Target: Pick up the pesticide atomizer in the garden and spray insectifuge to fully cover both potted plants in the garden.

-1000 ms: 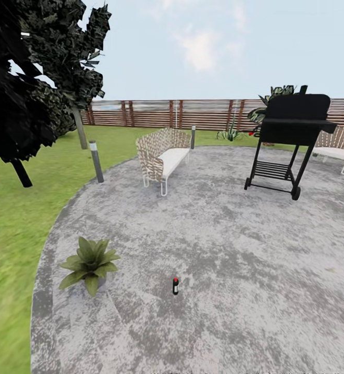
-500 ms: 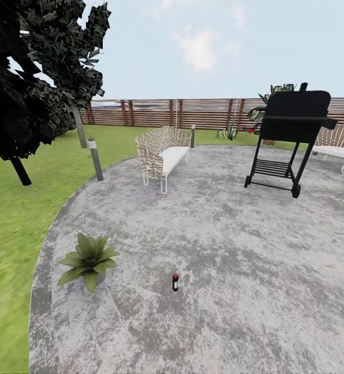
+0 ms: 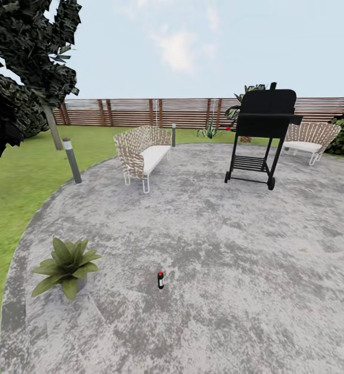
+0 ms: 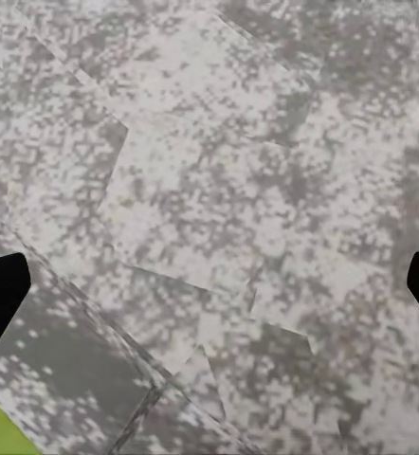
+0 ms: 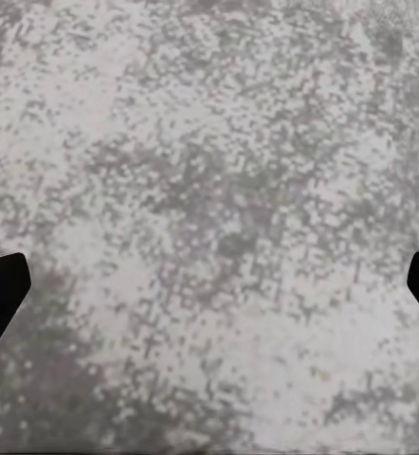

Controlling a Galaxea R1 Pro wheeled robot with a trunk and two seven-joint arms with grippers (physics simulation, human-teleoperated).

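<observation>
1. Grey mottled patio (image 3: 218, 249), round, spread across most of the head view, with green lawn (image 3: 16, 182) along its near-left edge and a wooden slat fence (image 3: 140, 111) far beyond it.
2. Black grill (image 3: 262, 135) on wheels toward the far side of the patio; woven bench (image 3: 140, 153) with a white cushion, also far across the patio, near its lawn edge; a second woven seat (image 3: 309, 137) past the grill.
3. Dark tree (image 3: 16, 67) on the lawn, off the patio, with a short grey post (image 3: 71, 160) at the patio rim.
4. One potted plant (image 3: 65, 265): low rosette of broad pointed green leaves in a small grey pot, standing on the patio close to its lawn edge. Second potted plant not made out.
5. Spray bottle (image 3: 161, 279): tiny, dark body, red spot at the top, upright on bare patio, near the potted plant and apart from it, on the side away from the lawn.
6. Left gripper (image 4: 209, 284): dark fingertips at opposite edges of the left wrist view, jaws wide apart, nothing between but paving.
7. Right gripper (image 5: 209, 289): same stance, jaws wide apart over bare paving.
8. Progress, as judged: barely begun. Bottle not yet picked up, no spraying done; approach, grasp and covering both plants all left.
</observation>
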